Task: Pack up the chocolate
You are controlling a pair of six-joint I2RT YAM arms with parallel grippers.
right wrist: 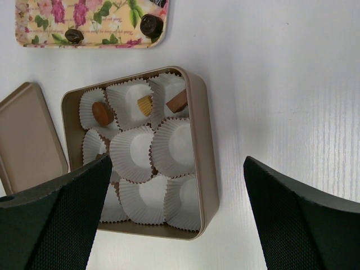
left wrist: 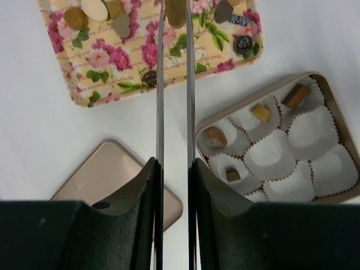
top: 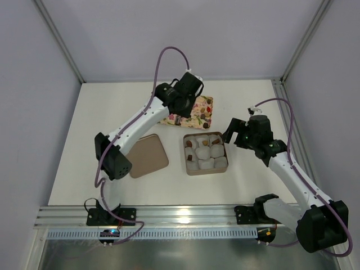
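Observation:
The chocolate pieces lie on a floral tray (top: 201, 112), where they show in the left wrist view as tan, cream and dark bites (left wrist: 76, 18). My left gripper (top: 183, 109) hangs over this tray (left wrist: 112, 62), and its thin fingers (left wrist: 175, 19) are shut on a tan-golden piece (left wrist: 175, 10). A tan tin (top: 221, 164) holds white paper cups. Several cups hold pieces: a brown one (left wrist: 296, 95), a tan one (left wrist: 260, 112), a round brown one (left wrist: 216, 136) and a small dark one (left wrist: 233, 175). My right gripper (top: 233, 134) is open and empty just right of the tin (right wrist: 203, 169).
The tin's lid (top: 147, 156) lies flat left of the tin, and it also shows in the right wrist view (right wrist: 28, 140). Two dark pieces (right wrist: 151, 25) sit on the tray's near edge. White walls and metal posts ring the table, with a rail along the near edge.

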